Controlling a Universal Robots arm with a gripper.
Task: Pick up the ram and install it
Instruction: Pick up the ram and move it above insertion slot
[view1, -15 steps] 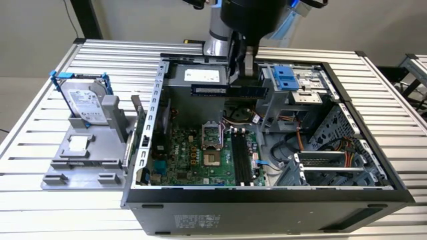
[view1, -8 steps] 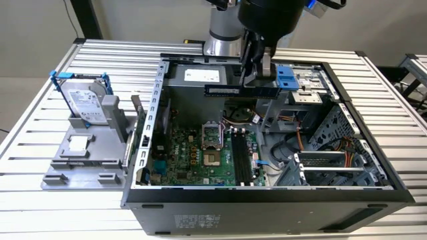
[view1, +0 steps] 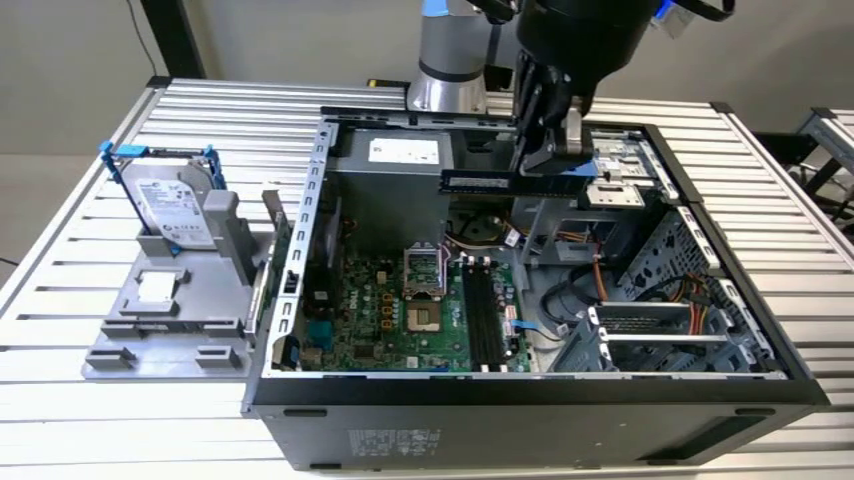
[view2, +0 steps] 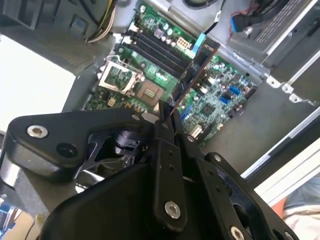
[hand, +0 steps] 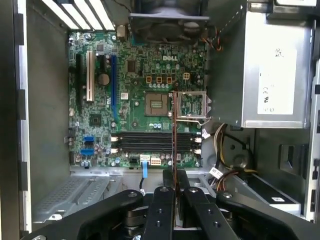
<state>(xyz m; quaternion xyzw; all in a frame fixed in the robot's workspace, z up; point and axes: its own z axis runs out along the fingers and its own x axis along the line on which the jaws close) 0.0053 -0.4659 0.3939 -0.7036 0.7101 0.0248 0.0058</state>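
A: Status on the ram job?
B: Pick is done. The pincer (view1: 554, 165) is clamped on the ram (view1: 487, 181), gripping it near the middle of its length. The stick hangs level.
A: Where is it relative to the machine?
B: In the air over the open PC case (view1: 534, 425), above the far part, near the power supply (view1: 400, 150). It's well clear of the motherboard (view1: 387, 320). The case stands on the tabletop (view1: 80, 420), toward the edge nearest the exterior camera.
A: Do the wrist cams agree?
B: Yes. In the first wrist view the ram (hand: 174, 130) shows edge-on, a thin line running out from between the jaws of the pincer (hand: 175, 181). It's the same in the second wrist view: ram (view2: 197, 65), pincer (view2: 167, 114), board underneath.
A: Is it lined up with the slots?
B: Doesn't look like it. In the first wrist view the stick's edge crosses the black memory slots (hand: 155, 142) at roughly a right angle. The exterior view matches: the slots run toward the case's near wall and the stick lies across them.
A: Are the slots free?
B: They look empty. Can't judge the latches.
A: Anything else out there?
B: A hard drive (view1: 174, 200) in a blue bracket, upright in a grey fixture (view1: 174, 300) near the tabletop's edge on the exterior view's left. It's apart from the case and not part of this job.
A: Progress?
B: Judgement: about halfway. Grasp and lift are done. Alignment, descent and seating are not yet done.
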